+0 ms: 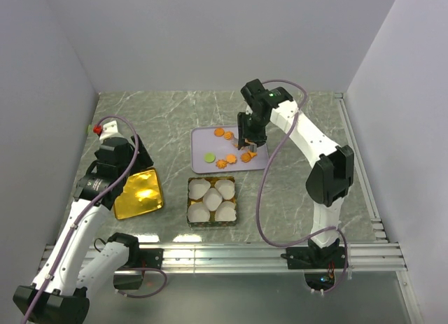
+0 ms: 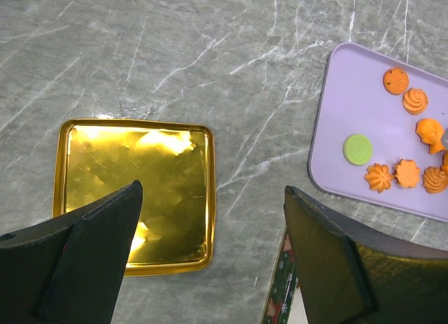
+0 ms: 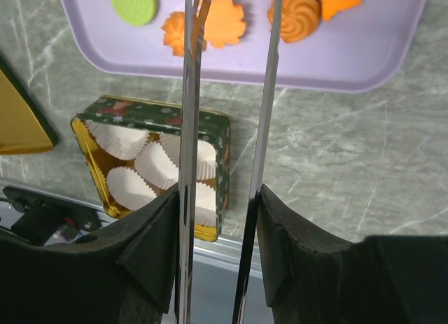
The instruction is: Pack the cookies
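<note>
The cookies (image 1: 227,148) lie scattered on the lavender tray (image 1: 201,135), mid-worktop and a little toward the right edge. The right arm reaches over them, bent at the elbow with its wrist turned downward. Its right gripper (image 3: 218,198) is clamped on a pair of metal tongs (image 3: 187,107), whose long blades run down toward the tray. From the wrist, the blades stand slightly parted, and a flower-shaped cookie (image 3: 225,19) sits in the gap between them near the tips, with a swirl cookie (image 3: 295,12) just outside the right blade. I see nothing pinched yet. The tin (image 1: 211,200) with its white paper cups (image 1: 213,191) sits just toward the near edge from the tray. The left gripper (image 2: 210,268) hangs spread and empty over the gold lid (image 2: 133,191) near the left edge, well apart from the cookies, so the pick looks like the right arm's job.
</note>
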`<state>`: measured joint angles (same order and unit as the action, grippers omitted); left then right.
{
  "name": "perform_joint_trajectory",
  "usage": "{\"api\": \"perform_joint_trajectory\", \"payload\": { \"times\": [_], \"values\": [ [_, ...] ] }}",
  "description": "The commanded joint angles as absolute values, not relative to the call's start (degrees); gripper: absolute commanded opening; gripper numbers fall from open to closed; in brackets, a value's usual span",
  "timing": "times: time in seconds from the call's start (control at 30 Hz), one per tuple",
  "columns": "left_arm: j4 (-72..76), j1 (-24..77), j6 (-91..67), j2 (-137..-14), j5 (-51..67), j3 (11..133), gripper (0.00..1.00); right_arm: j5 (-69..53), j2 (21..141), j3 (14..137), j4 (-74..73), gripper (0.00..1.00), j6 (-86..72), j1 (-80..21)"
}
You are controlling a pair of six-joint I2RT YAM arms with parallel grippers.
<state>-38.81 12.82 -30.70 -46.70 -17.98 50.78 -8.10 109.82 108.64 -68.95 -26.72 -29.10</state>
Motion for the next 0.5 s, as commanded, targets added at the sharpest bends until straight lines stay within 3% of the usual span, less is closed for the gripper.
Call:
{"api": "perform_joint_trajectory", "payload": {
  "times": [0.0,0.47],
  "values": [
    [-37.44,12.92,-30.5,-45.7,-19.34,50.63,0.88,-8.53,111.53,113.2,-67.23,0.51,-24.44,-29.36],
    [-37.53,12.83,-30.67,-45.35,-19.78,50.63,0.89,-5.1,118.65,117.6,-69.26,0.59,-21.88,-29.88]
  ]
}}
